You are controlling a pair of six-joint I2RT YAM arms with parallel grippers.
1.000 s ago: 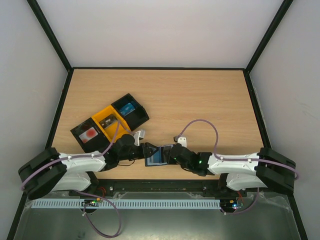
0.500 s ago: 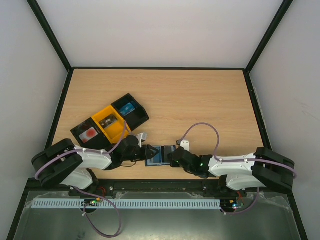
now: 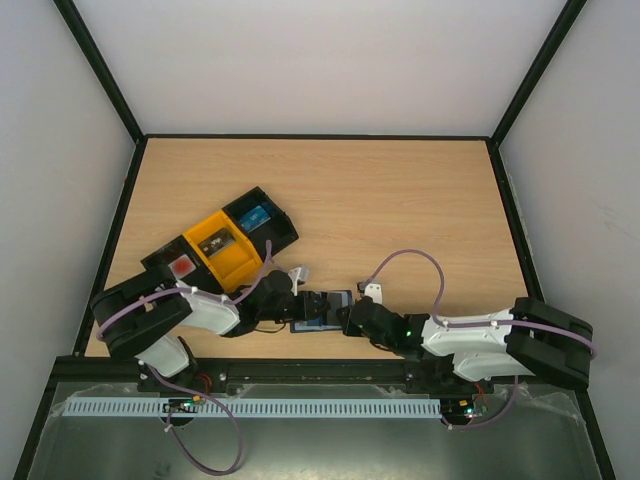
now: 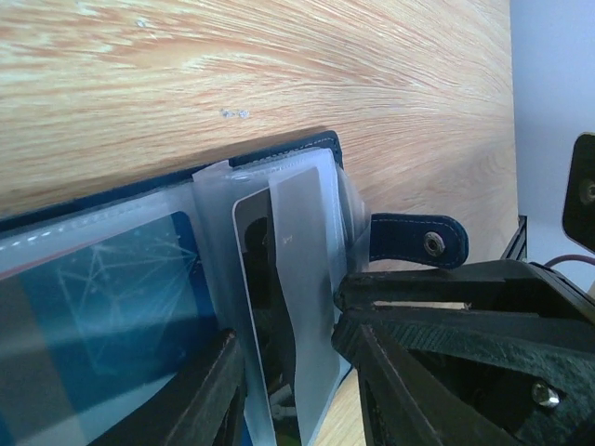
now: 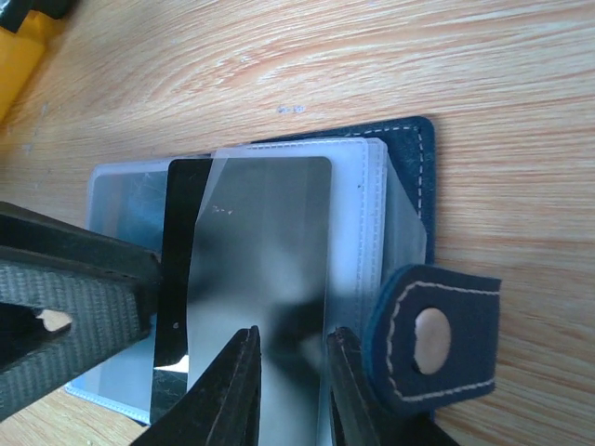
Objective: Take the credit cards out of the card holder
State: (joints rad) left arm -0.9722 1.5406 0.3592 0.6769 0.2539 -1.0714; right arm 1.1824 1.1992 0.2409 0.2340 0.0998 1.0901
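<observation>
Starting at the tips: the right fingers [image 5: 228, 400] sit nearly together, coming down on a clear sleeve [image 5: 270, 242] of the card holder [image 5: 376, 204]. Honestly can't tell if they're nipping the plastic or just pressing it flat. My guess is they're there to pin the holder so it doesn't slide. The left fingers [image 4: 200, 409] come in from the opposite side and straddle the same leaf, with the dark card [image 5: 178, 279] between them. Again, no way to say if they've actually bitten down yet. A bare strip of that card shows past the sleeve on the left arm's side, so it looks like that's the pull direction. The card's long axis runs along the line of the right fingers. The holder lies open and flat on the desk [image 5: 372, 56], close to the near edge between both arms, long axis running arm to arm, tab clasp [image 5: 432, 339] on the right arm's end. The black and yellow trays [image 3: 243, 262] sit just beyond the left arm.
</observation>
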